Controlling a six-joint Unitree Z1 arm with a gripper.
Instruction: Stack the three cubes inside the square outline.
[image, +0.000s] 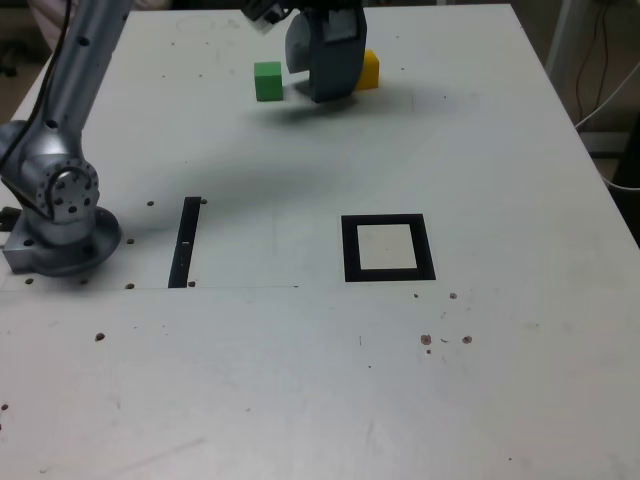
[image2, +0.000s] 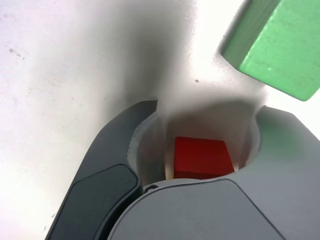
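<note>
My gripper (image: 325, 85) is down on the table at the back, between the green cube (image: 268, 81) and the yellow cube (image: 369, 70). In the wrist view the red cube (image2: 202, 159) sits between the two jaws of the gripper (image2: 205, 120), deep in its throat. A thin pale strip shows beside the cube on one side, so contact is unclear. The green cube (image2: 277, 45) lies just beyond one fingertip. The gripper body hides the red cube in the exterior view. The square outline (image: 349, 248) lies bare, nearer the front, on the exterior view's right.
The arm's base (image: 60, 220) stands at the exterior view's left. A thin black strip (image: 185, 242) lies beside it. Small dark specks and holes dot the white table (image: 300, 380). Cables hang past the table's right edge.
</note>
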